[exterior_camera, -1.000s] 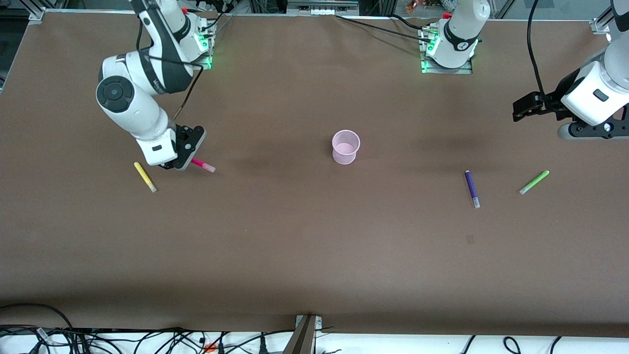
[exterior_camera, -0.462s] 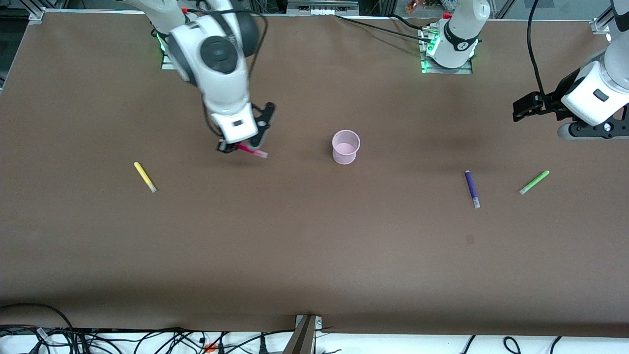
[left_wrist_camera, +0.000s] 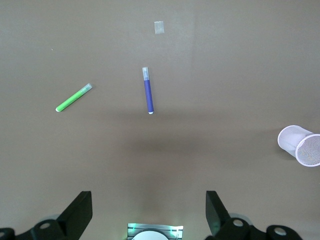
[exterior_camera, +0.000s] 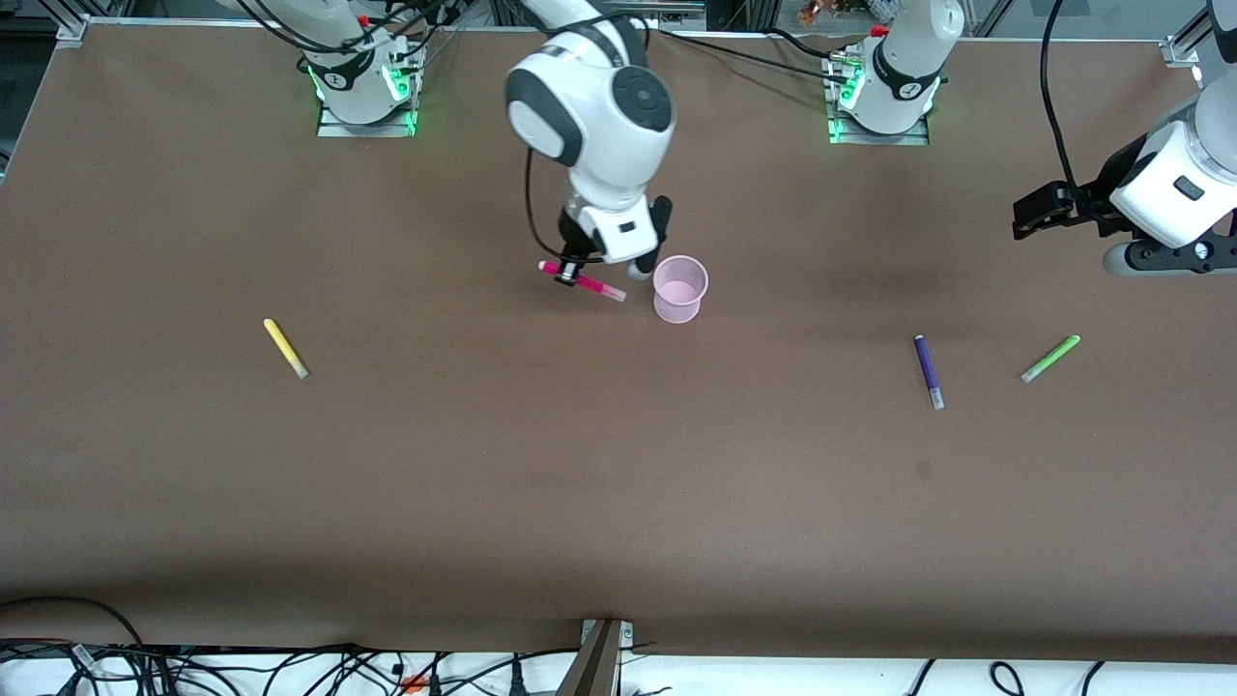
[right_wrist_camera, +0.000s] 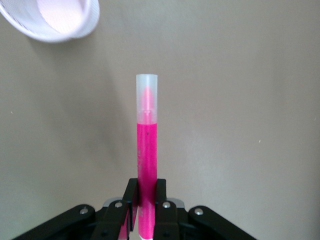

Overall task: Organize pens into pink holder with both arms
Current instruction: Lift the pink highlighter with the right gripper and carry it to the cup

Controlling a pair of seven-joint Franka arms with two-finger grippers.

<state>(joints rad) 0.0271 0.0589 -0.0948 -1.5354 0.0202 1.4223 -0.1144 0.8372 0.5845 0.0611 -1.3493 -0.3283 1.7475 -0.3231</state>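
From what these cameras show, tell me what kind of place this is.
Most likely a robotics lab bench. Two white arms are bolted to a brown-covered table, loose cables trail along its edge, and aluminium framing stands at its corners. The right gripper carries a magenta pen beside a pink holder.

Mesh pink holder (exterior_camera: 680, 288) and glossy plastic magenta pen (right_wrist_camera: 147, 150) over a matt brown table (exterior_camera: 580, 464).

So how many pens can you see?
4. The magenta pen is held in the right gripper, up beside the pink holder. The yellow pen lies toward the right arm's end. The purple pen and green pen lie toward the left arm's end.
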